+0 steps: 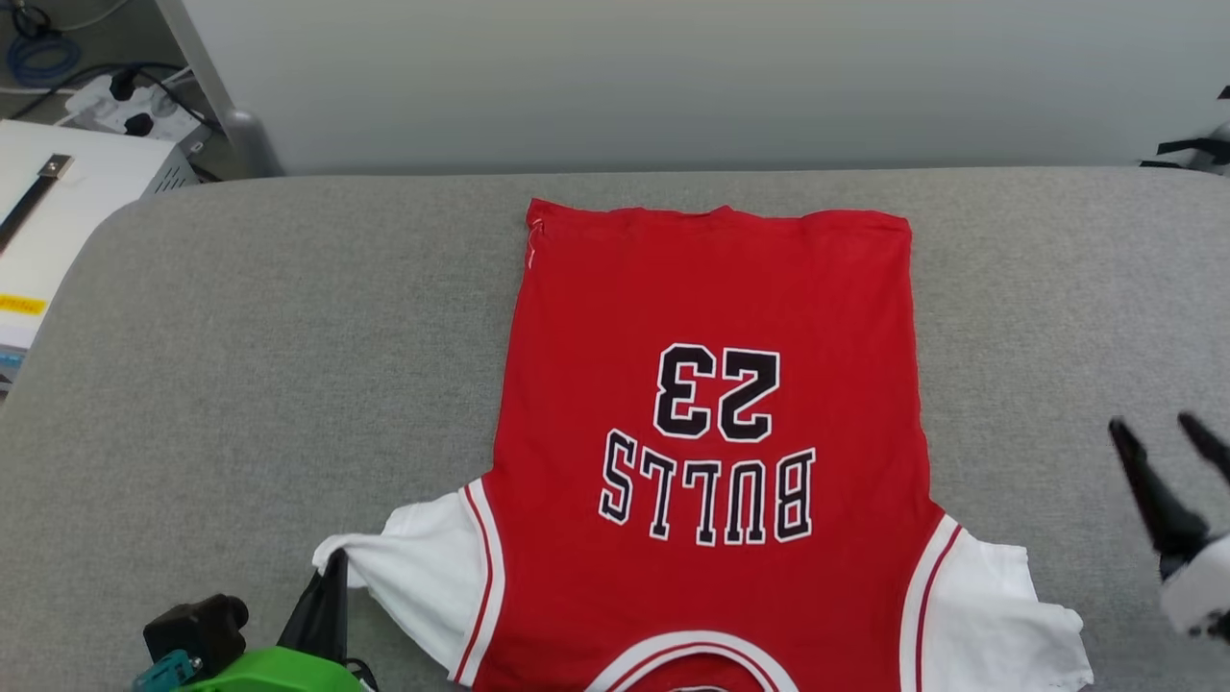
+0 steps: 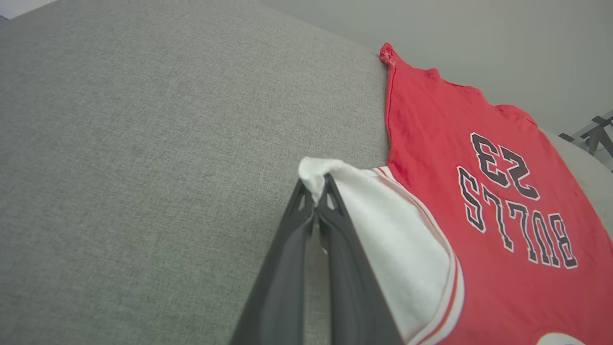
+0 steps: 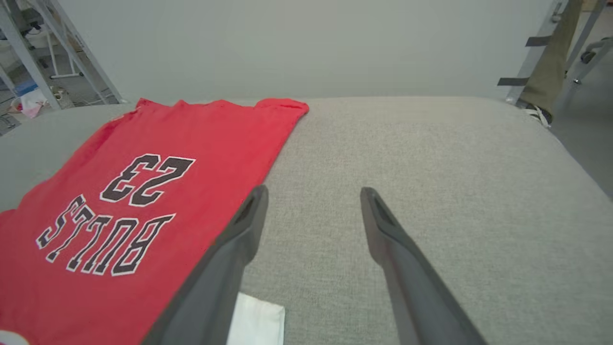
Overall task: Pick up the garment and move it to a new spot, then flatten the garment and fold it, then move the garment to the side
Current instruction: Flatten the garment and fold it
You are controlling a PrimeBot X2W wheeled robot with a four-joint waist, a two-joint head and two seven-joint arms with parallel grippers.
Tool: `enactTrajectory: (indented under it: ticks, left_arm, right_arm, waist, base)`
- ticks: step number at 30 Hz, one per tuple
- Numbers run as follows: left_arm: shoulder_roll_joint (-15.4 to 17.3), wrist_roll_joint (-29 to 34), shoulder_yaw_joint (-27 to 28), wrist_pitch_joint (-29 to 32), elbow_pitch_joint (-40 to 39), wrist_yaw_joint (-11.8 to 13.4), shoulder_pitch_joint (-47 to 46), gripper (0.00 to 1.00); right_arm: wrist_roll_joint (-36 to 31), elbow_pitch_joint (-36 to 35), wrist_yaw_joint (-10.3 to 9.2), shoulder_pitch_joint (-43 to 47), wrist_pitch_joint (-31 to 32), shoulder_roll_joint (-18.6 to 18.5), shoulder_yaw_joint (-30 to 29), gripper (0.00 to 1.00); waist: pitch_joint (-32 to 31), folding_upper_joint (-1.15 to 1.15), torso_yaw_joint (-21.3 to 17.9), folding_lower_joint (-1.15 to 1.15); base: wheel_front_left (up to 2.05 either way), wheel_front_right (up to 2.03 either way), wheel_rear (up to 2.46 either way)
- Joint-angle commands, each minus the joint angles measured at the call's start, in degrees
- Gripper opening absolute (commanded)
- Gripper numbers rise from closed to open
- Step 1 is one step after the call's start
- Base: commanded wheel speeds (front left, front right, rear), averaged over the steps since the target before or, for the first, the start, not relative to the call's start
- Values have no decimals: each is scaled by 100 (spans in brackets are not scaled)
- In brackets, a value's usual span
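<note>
Garment (image 1: 711, 288) is spread flat on the grey pad (image 1: 288, 336), hem far. Left sleeve (image 1: 423, 567) is clamped by the left gripper (image 2: 317, 191); the right gripper (image 1: 1151, 423) is spread open, with the right sleeve (image 1: 990, 605) found just off to its left.

Open grey surface (image 1: 288, 317) left, right of garment (image 1: 711, 288); wall (image 1: 673, 77) bounds far edge.
</note>
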Motion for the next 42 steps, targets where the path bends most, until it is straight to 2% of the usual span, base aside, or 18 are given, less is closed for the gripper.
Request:
enactTrajectory:
  ticks: [1, 5, 9, 12, 18, 21, 25, 29, 34, 42]
  left_arm:
    - [-55, 141, 41, -31, -57, 34, -130, 0]
    - [-236, 446, 106, -35, -265, 54, -365, 0]
    - [-445, 803, 132, -36, -426, 23, -649, 0]
    - [-622, 1018, 121, -37, -527, -39, -859, 0]
    - [-953, 1410, 146, -37, -638, -155, -1194, 0]
    - [-1135, 1584, 162, -37, -683, -233, -1327, 0]
    - [-1366, 1784, 213, -38, -731, -331, -1462, 0]
    - [-1590, 1932, 276, -38, -754, -469, -1561, 0]
    - [-1794, 2136, 345, -38, -715, -638, -1703, 0]
    - [-2033, 2405, 490, -38, -579, -846, -1858, 0]
  right_arm:
    - [-116, -171, -3, -299, 128, -40, -160, 100]
    - [-259, -637, -3, -1180, 740, -178, -479, 100]
    - [-86, -649, -3, -2267, 1448, -399, -542, 100]
    - [23, -410, -3, -3106, 2228, -666, -287, 100]
    - [363, 465, -3, -4584, 4197, -1083, 394, 100]
    - [517, 833, -3, -5157, 5065, -1223, 716, 100]
    - [668, 1164, -3, -5707, 5865, -1278, 1042, 100]
    - [596, 1465, -3, -6075, 6223, -1287, 1256, 100]
    - [455, 1775, -3, -6350, 6266, -1229, 1431, 100]
    - [573, 1978, -3, -5926, 6378, -1290, 1982, 100]
  waist:
    - [254, 0, 142, 1]
    - [673, 0, 345, 1]
    - [1105, 0, 605, 1]
    - [1447, 0, 779, 1]
    - [2060, 0, 1087, 1]
    - [2352, 0, 1240, 1]
    - [2714, 0, 1398, 1]
    - [3038, 0, 1527, 1]
    - [3376, 0, 1637, 1]
    - [3578, 0, 1653, 1]
  base:
    - [0, 0, 0]
    - [0, 0, 0]
    - [0, 0, 0]
    - [0, 0, 0]
    - [0, 0, 0]
    - [0, 0, 0]
    - [0, 0, 0]
    - [0, 0, 0]
    - [0, 0, 0]
    - [0, 0, 0]
